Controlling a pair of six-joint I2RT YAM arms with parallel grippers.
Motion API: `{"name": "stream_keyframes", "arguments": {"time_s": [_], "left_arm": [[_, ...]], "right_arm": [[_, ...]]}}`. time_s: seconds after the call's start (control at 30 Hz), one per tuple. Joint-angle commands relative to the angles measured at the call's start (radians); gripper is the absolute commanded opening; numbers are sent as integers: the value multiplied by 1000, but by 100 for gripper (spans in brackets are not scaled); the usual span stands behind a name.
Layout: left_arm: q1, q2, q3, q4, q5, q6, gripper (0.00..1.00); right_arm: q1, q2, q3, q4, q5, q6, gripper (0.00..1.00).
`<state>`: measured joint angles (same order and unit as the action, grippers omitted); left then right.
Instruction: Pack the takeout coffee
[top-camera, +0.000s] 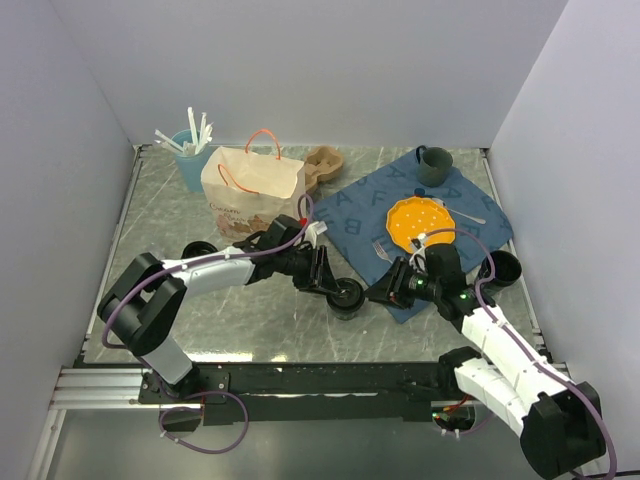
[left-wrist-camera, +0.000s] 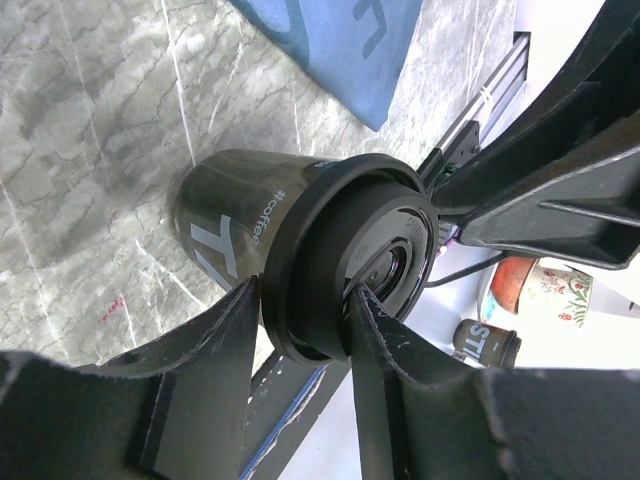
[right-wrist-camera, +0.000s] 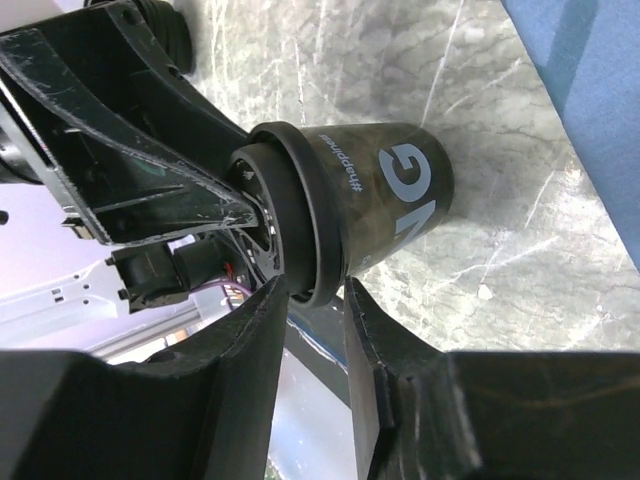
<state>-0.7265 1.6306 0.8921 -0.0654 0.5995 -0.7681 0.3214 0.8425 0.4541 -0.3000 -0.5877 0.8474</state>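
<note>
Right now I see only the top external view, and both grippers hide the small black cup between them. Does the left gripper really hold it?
Observer: Yes. In the left wrist view the left gripper pinches the lid rim of the takeout coffee, with one finger outside the rim and one on the lid top.
Operator: And the right one?
Observer: In the right wrist view the right gripper is part open just short of the same rim, and neither of its fingers touches it yet.
Operator: Is there any print on the cup?
Observer: Yes, white print on the side wall, including "#coffee".
</note>
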Motion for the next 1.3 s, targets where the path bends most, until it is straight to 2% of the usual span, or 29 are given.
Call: {"name": "stream_keyframes", "arguments": {"time_s": [0.0, 0.33, 0.57, 0.83, 0.93, 1.07, 1.27], "left_arm": [[-13, 114, -73, -275, -247, 89, 43], [-13, 117, -78, -284, -251, 95, 43], [-14, 129, -71, -281, -245, 89, 43], [-14, 140, -73, -284, -247, 82, 42], [-14, 144, -82, -283, -247, 79, 42], [-14, 147, -94, -283, -245, 75, 42], [-14, 164, -102, -289, -248, 78, 42]], "right_arm": [[7, 15, 18, 30, 19, -4, 35], [11, 59, -55, 154, -12, 45, 30], [24, 38, -63, 110, 49, 28, 29], [36, 64, -170, 257, 9, 99, 28], [36, 61, -232, 295, 20, 108, 20], [7, 61, -351, 407, -1, 84, 19], [-7, 157, -433, 604, -31, 82, 19]]}}
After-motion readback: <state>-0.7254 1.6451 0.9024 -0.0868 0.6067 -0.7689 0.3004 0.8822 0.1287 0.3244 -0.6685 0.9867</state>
